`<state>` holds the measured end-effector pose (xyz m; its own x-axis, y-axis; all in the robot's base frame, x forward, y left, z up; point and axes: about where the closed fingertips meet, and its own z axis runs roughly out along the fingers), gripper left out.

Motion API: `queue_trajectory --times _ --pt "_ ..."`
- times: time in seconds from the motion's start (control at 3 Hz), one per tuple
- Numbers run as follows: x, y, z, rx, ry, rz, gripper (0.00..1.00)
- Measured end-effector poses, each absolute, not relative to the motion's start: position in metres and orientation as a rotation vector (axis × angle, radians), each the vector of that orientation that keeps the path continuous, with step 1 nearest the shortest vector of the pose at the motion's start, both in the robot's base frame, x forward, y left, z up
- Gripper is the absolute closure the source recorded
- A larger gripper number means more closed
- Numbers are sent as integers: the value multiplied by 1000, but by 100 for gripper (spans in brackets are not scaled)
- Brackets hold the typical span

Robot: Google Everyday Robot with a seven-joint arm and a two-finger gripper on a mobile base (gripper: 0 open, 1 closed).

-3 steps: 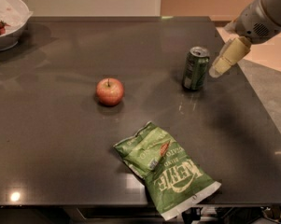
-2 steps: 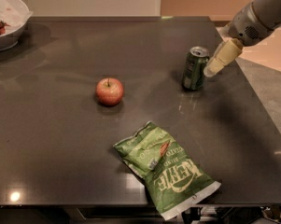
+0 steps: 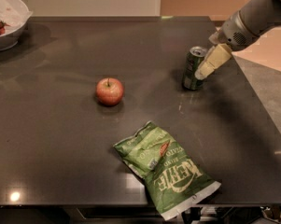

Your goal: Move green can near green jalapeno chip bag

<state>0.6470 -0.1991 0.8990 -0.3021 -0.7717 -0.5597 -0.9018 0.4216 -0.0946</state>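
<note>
The green can [image 3: 193, 68] stands upright on the dark table [image 3: 60, 139], right of the middle. My gripper [image 3: 206, 69] reaches in from the upper right, its pale fingers [image 3: 214, 61] right against the can's right side. The green jalapeno chip bag [image 3: 167, 168] lies flat near the table's front edge, below and left of the can, well apart from it.
A red apple [image 3: 109, 91] sits near the table's middle, left of the can. A white bowl [image 3: 7, 20] with red fruit stands at the far left corner. The table's right edge runs just beyond the gripper.
My gripper has moved left and down toward the can, from beside it to right against its right side. The can, bag and apple have not moved.
</note>
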Motion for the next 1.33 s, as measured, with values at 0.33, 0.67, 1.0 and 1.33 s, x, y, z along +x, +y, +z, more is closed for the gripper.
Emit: queue_trajectory --times 0.33,0.67,1.0,1.33 --pt "647 -191 895 -1421 2135 347 18" --pt "643 -185 897 -1436 2114 367 40" --pt "634 -179 902 -1473 2088 386 65" --pt "614 -173 909 -1548 2040 397 87"
